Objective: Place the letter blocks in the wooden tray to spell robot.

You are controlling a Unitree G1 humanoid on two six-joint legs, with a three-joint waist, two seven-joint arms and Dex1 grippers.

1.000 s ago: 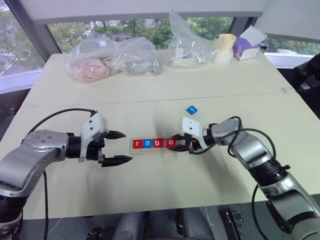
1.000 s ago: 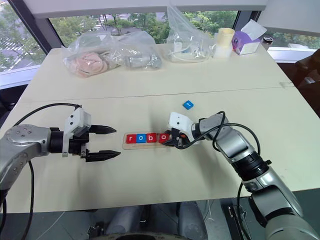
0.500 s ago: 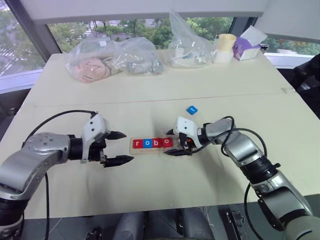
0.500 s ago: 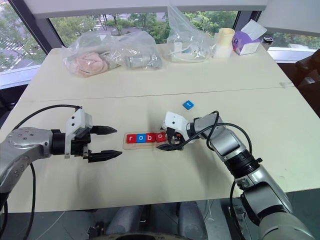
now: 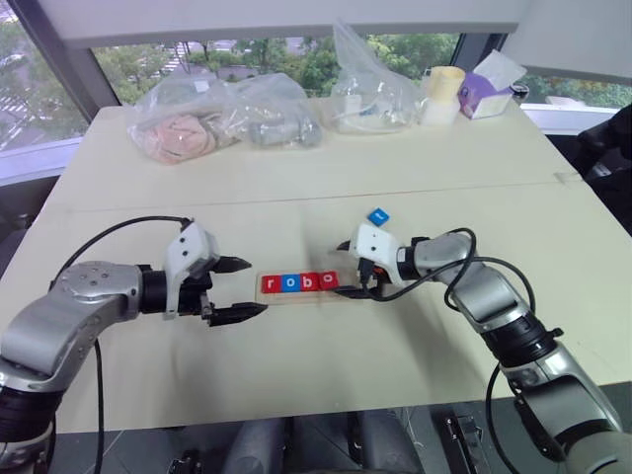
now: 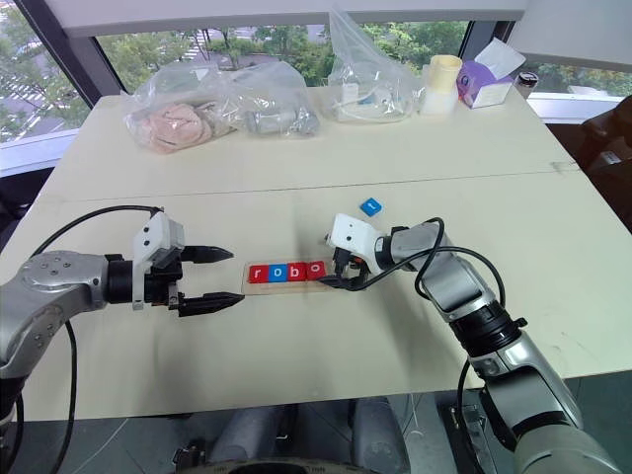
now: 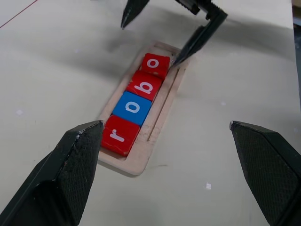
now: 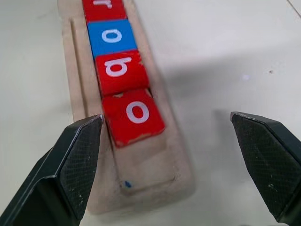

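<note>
The wooden tray [image 5: 296,294] lies mid-table holding four letter blocks: red r [image 5: 269,283], blue o [image 5: 287,283], red b [image 5: 307,282] and red o [image 8: 134,115], the last slightly askew. The slot at the tray's right end [image 8: 146,169] is bare. A loose blue block [image 5: 378,216] lies behind and to the right of the tray. My right gripper [image 5: 341,269] stands open at the tray's right end, one finger either side, holding nothing. Just off the tray's left end, my left gripper [image 5: 254,286] is open and empty.
Clear plastic bags [image 5: 222,123] with soft items lie along the table's far side, beside a pale cup [image 5: 444,91] and a purple tissue box [image 5: 486,94]. A seam crosses the table behind the tray. Bare tabletop lies in front of the tray.
My right gripper, shut on the red o block a second ago, has opened and left it in the tray's fourth place. The left arm has stayed put.
</note>
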